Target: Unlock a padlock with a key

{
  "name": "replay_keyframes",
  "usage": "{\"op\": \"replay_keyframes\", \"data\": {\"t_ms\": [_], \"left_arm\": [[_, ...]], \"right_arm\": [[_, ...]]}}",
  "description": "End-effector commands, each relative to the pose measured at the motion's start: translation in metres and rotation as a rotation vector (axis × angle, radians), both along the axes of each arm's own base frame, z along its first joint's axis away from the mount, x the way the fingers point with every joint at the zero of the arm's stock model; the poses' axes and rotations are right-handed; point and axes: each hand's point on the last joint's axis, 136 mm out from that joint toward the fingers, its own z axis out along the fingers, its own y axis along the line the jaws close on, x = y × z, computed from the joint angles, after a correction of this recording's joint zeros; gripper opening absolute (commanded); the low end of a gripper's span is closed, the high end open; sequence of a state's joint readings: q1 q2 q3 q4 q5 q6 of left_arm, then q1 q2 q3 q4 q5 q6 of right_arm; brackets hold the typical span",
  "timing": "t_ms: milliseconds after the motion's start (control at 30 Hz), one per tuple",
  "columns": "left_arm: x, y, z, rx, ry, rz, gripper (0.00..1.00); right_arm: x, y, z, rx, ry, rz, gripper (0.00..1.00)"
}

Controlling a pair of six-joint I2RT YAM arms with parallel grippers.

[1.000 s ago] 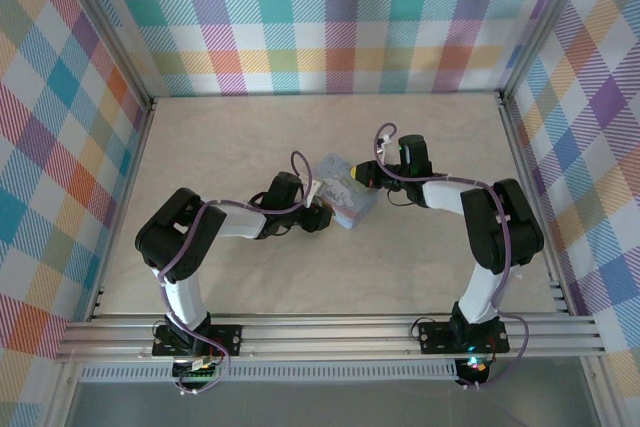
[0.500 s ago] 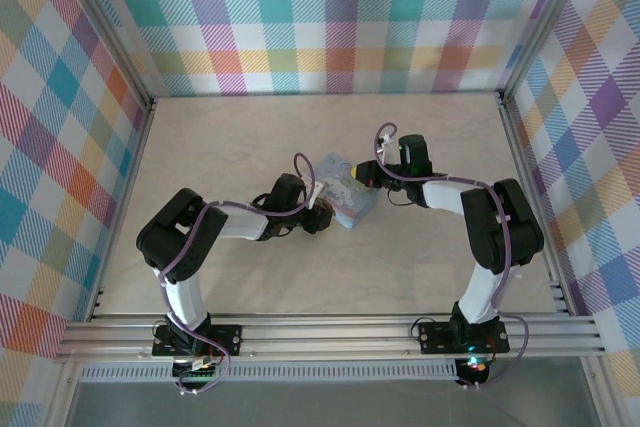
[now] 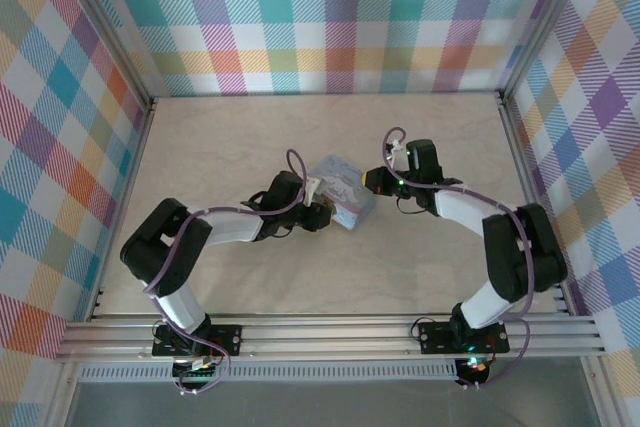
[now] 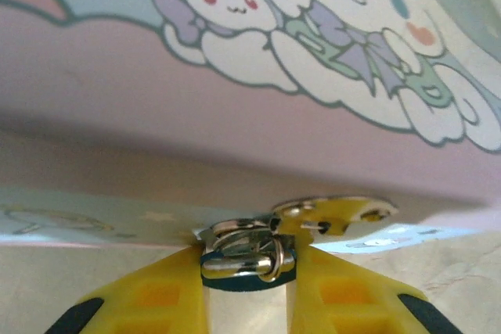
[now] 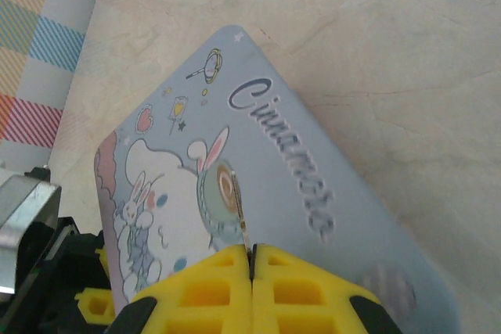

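Left gripper (image 4: 249, 265), pinching the tiny dark-blue, silver-shackled padlock (image 4: 249, 260) at lower centre, should hold steady while right gripper (image 5: 252, 260), fingers pressed on the thin silvery key (image 5: 242, 220), aligns it squarely before pushing.

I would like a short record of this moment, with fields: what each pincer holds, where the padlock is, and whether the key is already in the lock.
left pincer: closed on the padlock, one finger on each side
right pincer: shut on the key, a thin metal blade sticking out
padlock: at the tin's hasp
key: over the printed lid of the tin, not yet in the padlock
tin: lies on the table between the two arms
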State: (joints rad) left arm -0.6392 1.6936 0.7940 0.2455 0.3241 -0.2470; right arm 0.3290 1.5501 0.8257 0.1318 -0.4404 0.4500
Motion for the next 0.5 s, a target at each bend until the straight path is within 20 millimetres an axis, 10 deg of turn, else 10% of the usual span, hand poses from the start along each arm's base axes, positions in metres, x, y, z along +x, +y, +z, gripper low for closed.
{"op": "replay_keyframes", "data": {"t_ms": [0, 467], "left_arm": [[-0.002, -0.01, 0.035, -0.089, 0.017, 0.018, 0.25], [-0.006, -0.018, 0.069, -0.142, 0.16, 0.055, 0.22]], "right_arm": [[-0.017, -0.008, 0.005, -0.047, -0.018, -0.006, 0.0], [-0.101, 0.022, 0.018, -0.107, -0.182, 0.153, 0.0]]}}
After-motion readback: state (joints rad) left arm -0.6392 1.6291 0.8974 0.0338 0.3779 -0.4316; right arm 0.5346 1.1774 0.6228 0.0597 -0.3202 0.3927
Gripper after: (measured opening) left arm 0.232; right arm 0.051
